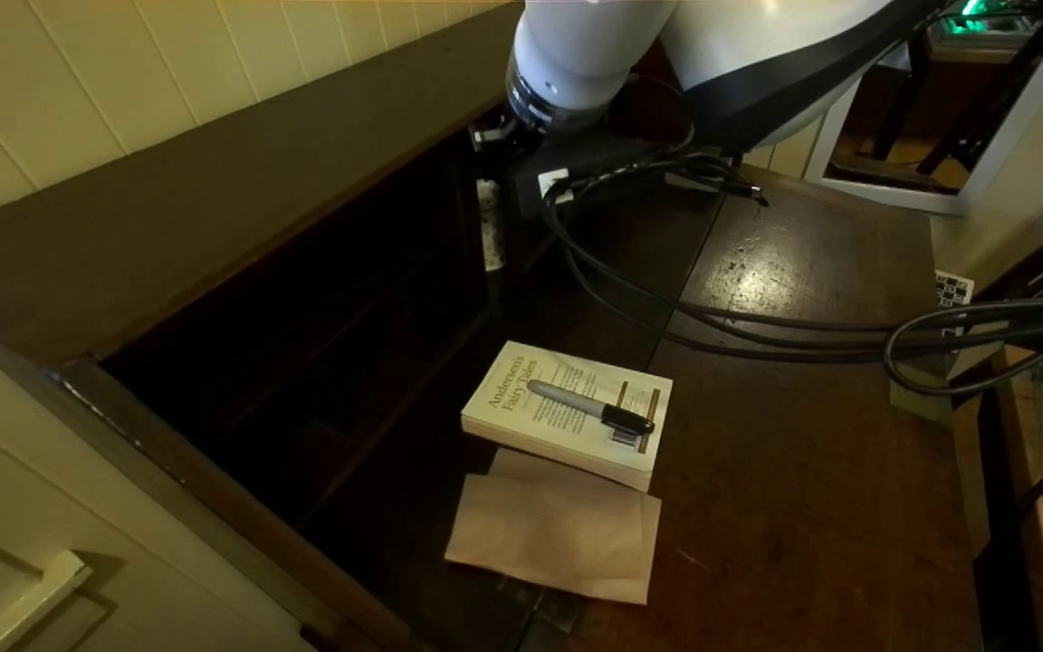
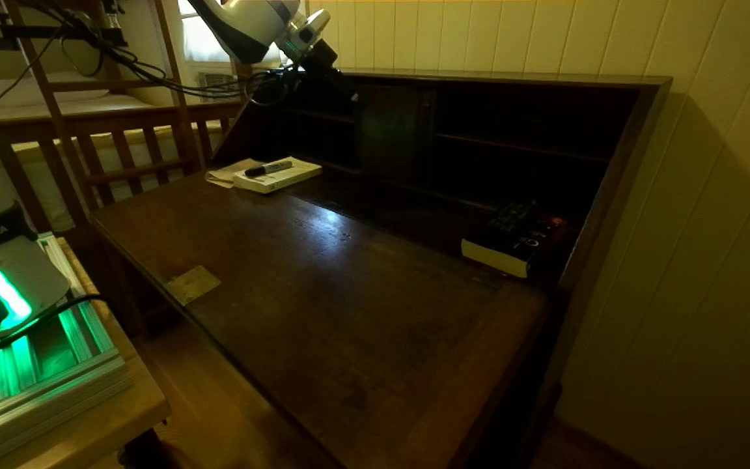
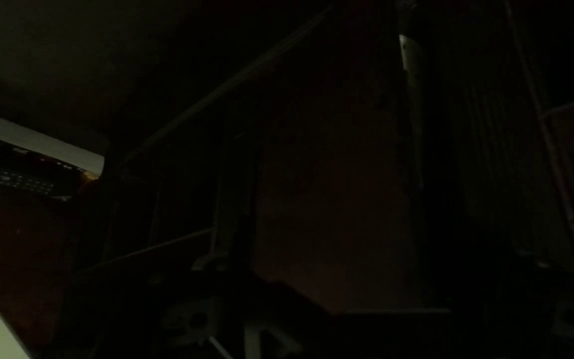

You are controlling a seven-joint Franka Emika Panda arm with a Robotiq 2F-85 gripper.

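Shadow lay thick around the pincer (image 2: 347, 91), which hung at the back of the desk (image 2: 349, 312). In an exterior view, a dark upright panel (image 2: 393, 130) stood just to the right of the pincer's tip and ran down below it, long axis vertical, between shelved compartments (image 2: 525, 140). The wrist view (very dim, and apparently upside down) set what we took for the same panel in line with the gap between the fingers; only one arm was near. Those fingers stood wide apart and we saw nothing held, though we could not tell whether either touched wood. The panel looked flat and plain, dull reddish-brown in the wrist view. Just beside it we saw a pale narrow thing (image 1: 491, 226), dark-flecked, which we could not name. Well apart lay a marker (image 1: 587, 404) across a cream book (image 1: 544, 422), brown paper (image 1: 558, 534) next to that, and a thick black book (image 2: 512, 238).
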